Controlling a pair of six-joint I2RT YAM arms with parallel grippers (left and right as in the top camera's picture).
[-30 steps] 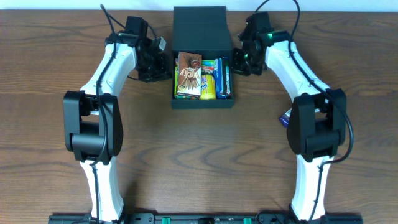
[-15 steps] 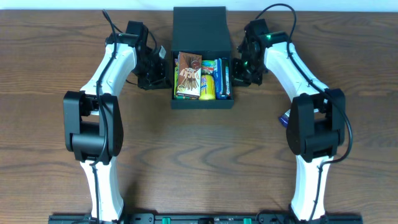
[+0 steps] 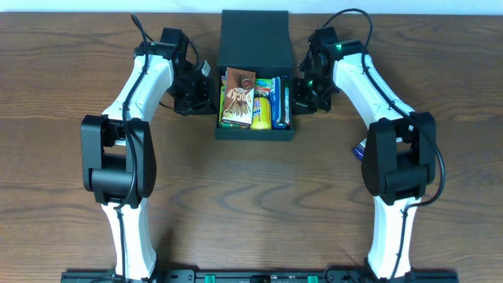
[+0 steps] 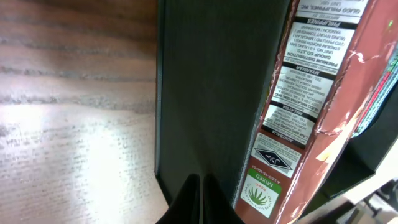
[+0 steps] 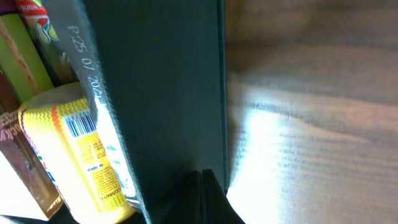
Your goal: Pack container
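Observation:
The dark container (image 3: 255,132) sits at the table's far middle with its flap lid (image 3: 254,35) open toward the back. It holds a brown snack packet (image 3: 239,94), a yellow one (image 3: 262,110) and a blue one (image 3: 281,98). My left gripper (image 3: 207,90) is shut, with its tips against the box's left outer wall (image 4: 211,93); the tips show in the left wrist view (image 4: 200,183) next to the brown packet (image 4: 305,106). My right gripper (image 3: 301,90) is shut against the right outer wall (image 5: 161,93); its tips show in the right wrist view (image 5: 200,177) near the yellow packet (image 5: 74,143).
A small blue packet (image 3: 360,149) lies on the wooden table beside the right arm's elbow, partly hidden. Both arms reach up along either side of the box. The table's back edge runs just behind the lid.
Both grippers have stayed against the box's side walls. The box has shifted very slightly toward the front and turned a little.

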